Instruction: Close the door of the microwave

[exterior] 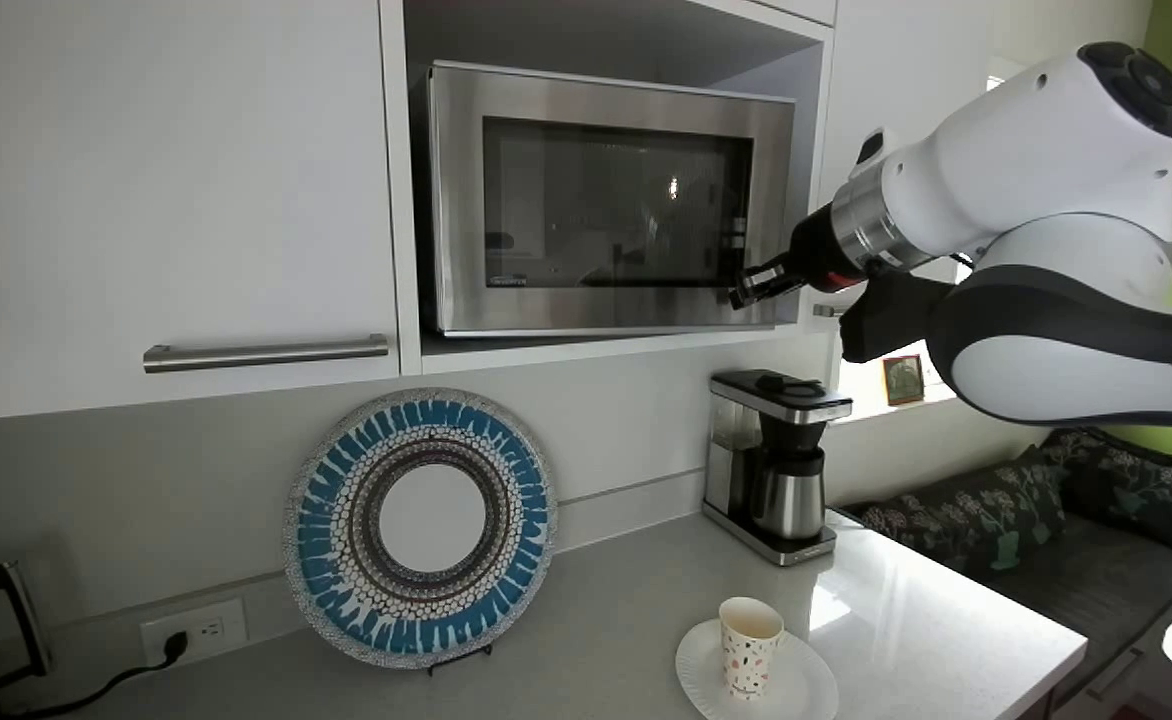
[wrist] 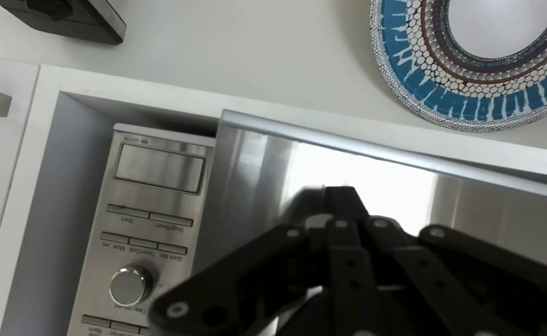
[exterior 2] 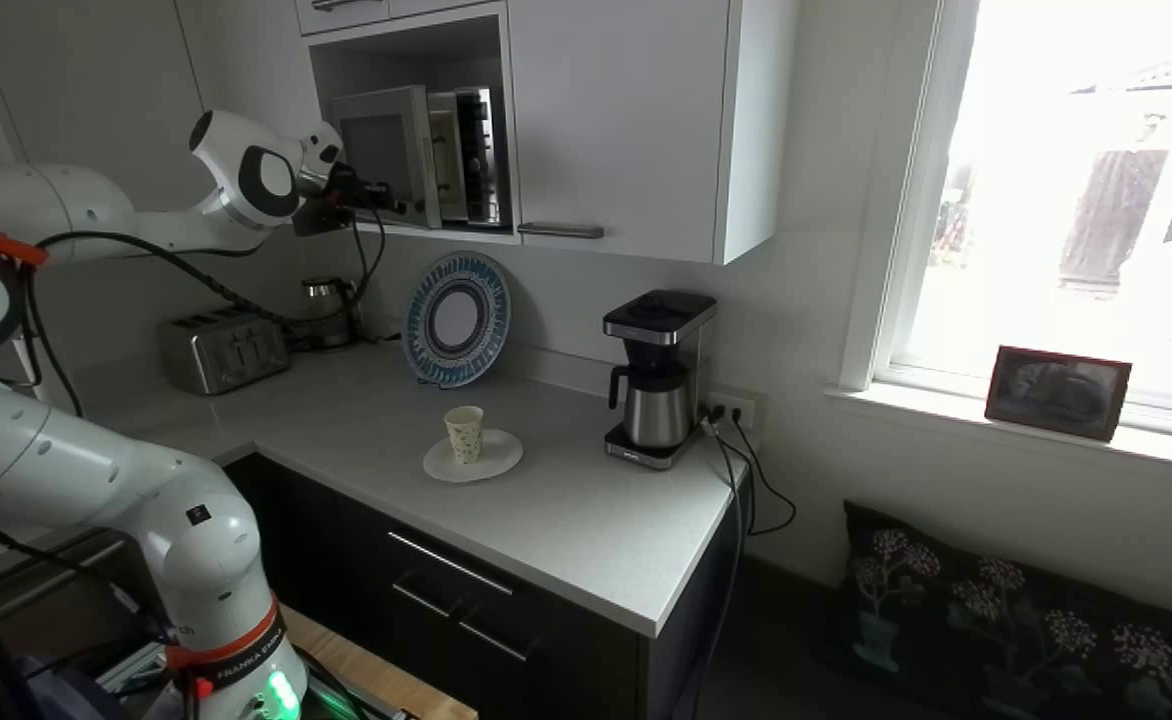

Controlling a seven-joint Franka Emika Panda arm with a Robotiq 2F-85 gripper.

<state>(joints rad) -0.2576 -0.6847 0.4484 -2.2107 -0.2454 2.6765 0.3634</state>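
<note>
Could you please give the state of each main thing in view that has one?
Microwave door: partly open
Microwave display: no digits visible
Gripper: shut, holding nothing
Cabinet doors: shut
Dark drawers: seemingly shut
Cup: upright on the white plate
Coffee maker: carafe in place, on or off unclear
Decorative plate: propped upright
Picture frame: standing on the windowsill

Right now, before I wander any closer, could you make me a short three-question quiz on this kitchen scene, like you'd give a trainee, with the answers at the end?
1. True or false: the microwave door is ajar.
2. What stands on the plate?
a) toaster
b) cup
c) coffee maker
3. In the wrist view, is the claw in front of the microwave door or the button panel?

Key:
1. True; an exterior view shows it swung partly out.
2. b
3. The microwave door; whether they touch is hard to tell.
</note>
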